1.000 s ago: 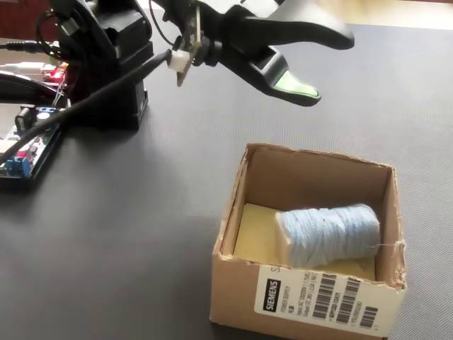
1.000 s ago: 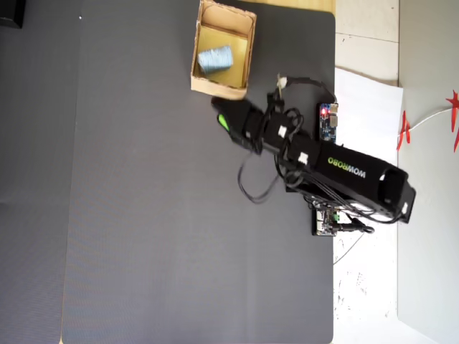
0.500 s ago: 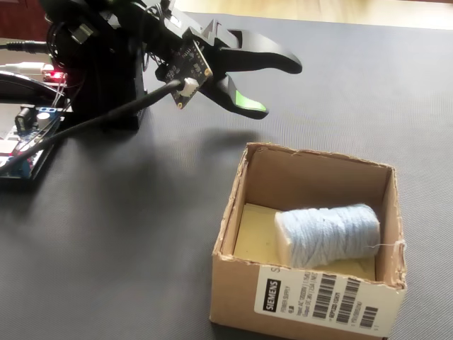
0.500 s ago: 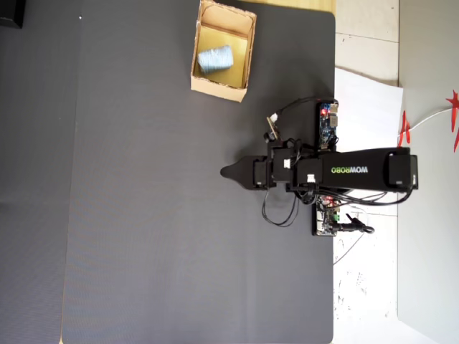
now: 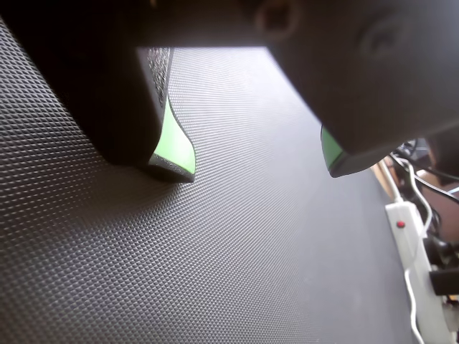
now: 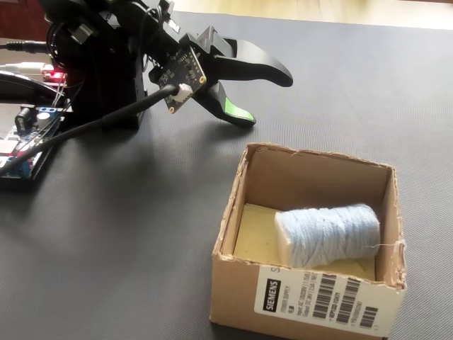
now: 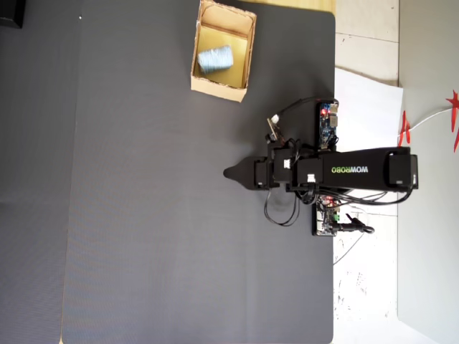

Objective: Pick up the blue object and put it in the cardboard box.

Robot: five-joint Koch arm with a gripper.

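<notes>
1. Pincer (image 6: 265,95) jaws stand apart with nothing between them, low over the dark table mat (image 6: 141,234).
2. Blue roll (image 6: 328,234) lies on its side inside the cardboard box (image 6: 311,301).
3. Box sits well apart from the pincer in the overhead view.

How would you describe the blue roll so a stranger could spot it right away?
Find the dark textured mat, then the tan cardboard box with a barcode label. Inside it, on the yellowish floor, lies the blue roll on its side: pale, ribbed, soft-looking, the only thing in the box.
</notes>
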